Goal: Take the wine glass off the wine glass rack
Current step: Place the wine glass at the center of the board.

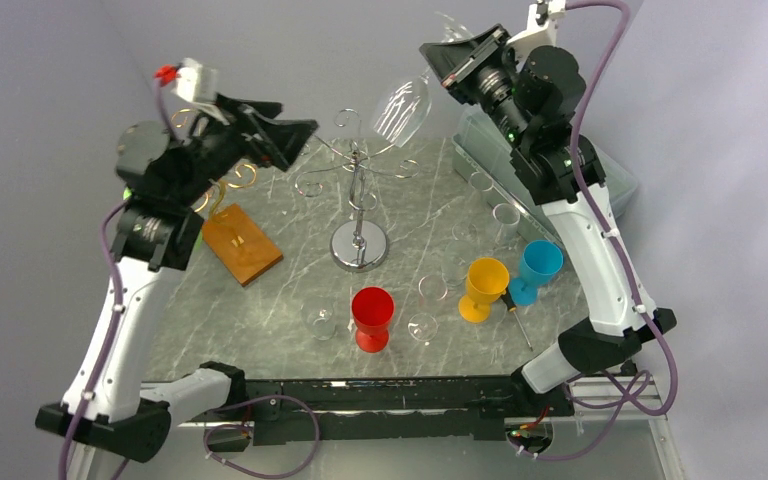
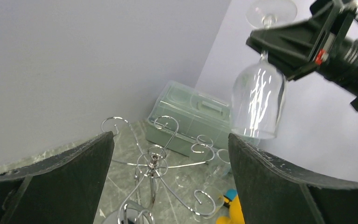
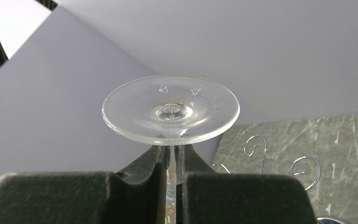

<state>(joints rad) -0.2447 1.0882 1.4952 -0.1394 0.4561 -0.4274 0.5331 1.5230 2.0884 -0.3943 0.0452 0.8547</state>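
Observation:
A clear wine glass [image 1: 402, 110] hangs upside down in the air, right of and above the chrome wine glass rack [image 1: 358, 190], apart from its curled arms. My right gripper [image 1: 460, 58] is shut on its stem; the round foot [image 3: 170, 110] sits just above the closed fingers [image 3: 242, 196]. The left wrist view shows the glass bowl [image 2: 257, 100] under the right gripper [image 2: 286, 44], with the rack [image 2: 153, 163] below. My left gripper [image 1: 295, 140] is open and empty, hovering left of the rack's top.
A wooden block [image 1: 242, 243] lies left of the rack. Red [image 1: 372, 318], yellow [image 1: 483, 288] and blue [image 1: 539, 270] goblets stand in front, among several clear glasses [image 1: 320, 320]. A screwdriver [image 1: 516, 315] lies by the yellow goblet. A pale green bin [image 2: 193, 119] stands at the back right.

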